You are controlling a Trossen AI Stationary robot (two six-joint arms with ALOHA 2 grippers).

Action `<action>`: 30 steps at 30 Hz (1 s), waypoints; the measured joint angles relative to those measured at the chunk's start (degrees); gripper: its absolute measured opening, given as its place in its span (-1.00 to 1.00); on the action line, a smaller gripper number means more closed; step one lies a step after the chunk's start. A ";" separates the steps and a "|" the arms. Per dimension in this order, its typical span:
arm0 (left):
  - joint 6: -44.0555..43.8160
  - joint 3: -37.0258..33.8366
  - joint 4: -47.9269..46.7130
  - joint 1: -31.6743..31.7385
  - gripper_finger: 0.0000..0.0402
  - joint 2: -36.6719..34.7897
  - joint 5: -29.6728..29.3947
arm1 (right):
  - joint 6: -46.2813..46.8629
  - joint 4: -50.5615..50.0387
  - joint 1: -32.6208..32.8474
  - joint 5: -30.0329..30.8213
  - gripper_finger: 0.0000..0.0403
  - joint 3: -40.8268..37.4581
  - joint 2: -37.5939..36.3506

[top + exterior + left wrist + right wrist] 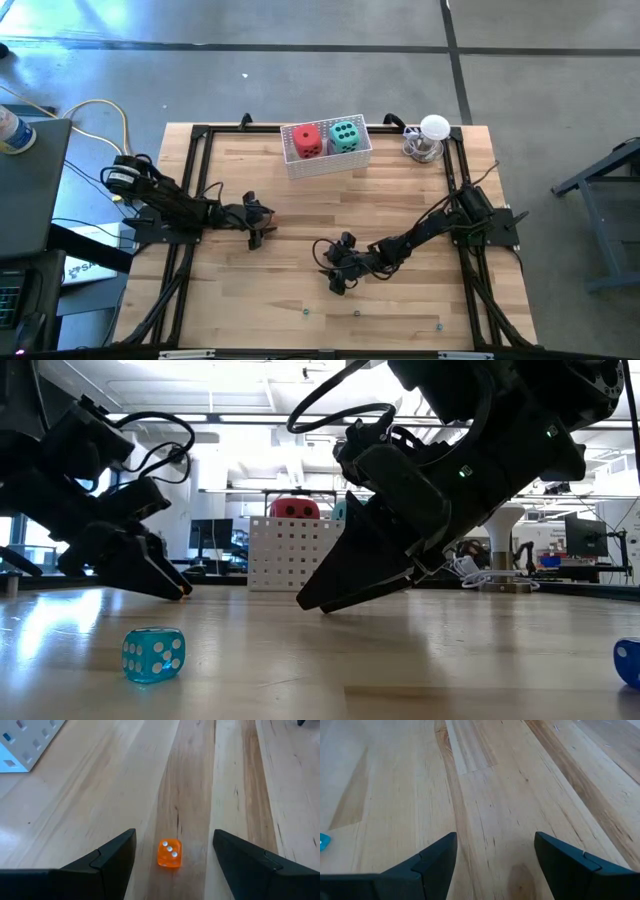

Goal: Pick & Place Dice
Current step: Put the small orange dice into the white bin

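A white perforated basket [327, 162] stands at the table's far edge with a red die [306, 140] and a teal-green die [345, 134] sitting in it; both show over its rim in the low view, the red die [293, 508] more fully. The pink and purple dice are out of view. My left gripper [174, 834] is open and low over the table's left middle [262, 225], with a small orange clear die [169, 853] lying on the wood between its fingers, untouched. My right gripper [495, 836] is open over bare wood near the middle [337, 275].
A small blue clear die [153, 654] lies on the table near its near edge, and a blue object [628, 660] shows at the low view's right edge. A white lamp-like thing with a coiled white cord [430, 138] sits at the far right corner. Black frame rails [190, 180] run along the table's sides.
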 joint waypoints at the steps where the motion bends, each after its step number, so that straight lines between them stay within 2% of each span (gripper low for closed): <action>1: -0.28 -0.02 -0.02 -0.10 0.29 0.02 -0.05 | 0.00 -0.01 0.00 -0.04 0.28 0.00 0.00; 17: -7.97 0.02 -6.54 -2.10 -0.21 -0.04 -1.26 | 0.12 -0.07 0.26 -0.03 0.28 0.00 0.00; 30: -8.62 -0.19 -6.64 -2.93 -0.35 -0.04 -1.36 | -3.45 0.17 -0.77 -0.42 0.28 0.00 0.01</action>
